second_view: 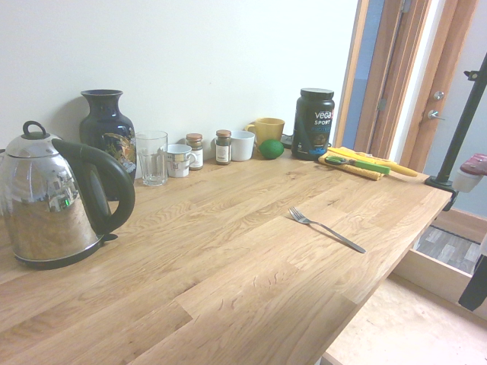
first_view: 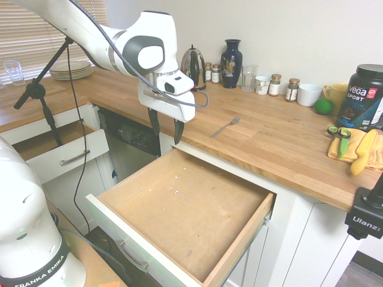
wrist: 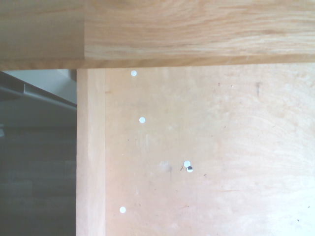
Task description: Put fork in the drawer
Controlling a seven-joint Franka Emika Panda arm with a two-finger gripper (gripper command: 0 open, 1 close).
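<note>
So the fork (first_view: 225, 127) is lying flat on the butcher-block countertop (first_view: 281, 143), not far back from the front edge and just above the far side of the open drawer (first_view: 185, 212). In the second exterior view its tines point toward the wall and the handle angles toward the counter's front edge. Nothing is touching it, and there's bare wood all round.

The gripper (first_view: 166, 127) hangs pointing down over the drawer's back corner, right at the counter's front edge, fingers spread wide and holding nothing. It's off to the side of the fork, well apart from it.

Handling-wise, my guess is that it's light, rigid and slick: thin polished metal sitting almost flush on the wood. That's the annoying part, since there's barely any height for the fingers to get under. I'd go for the middle of the handle, jaws closing across its narrow width, where it probably balances best. Grab too near the tines and it'll likely tip or swing. A shallow pinch might just squirt it sideways across the counter.

The drawer is wide open with a bare wood bottom, so there's plenty of room to drop it in.
</note>
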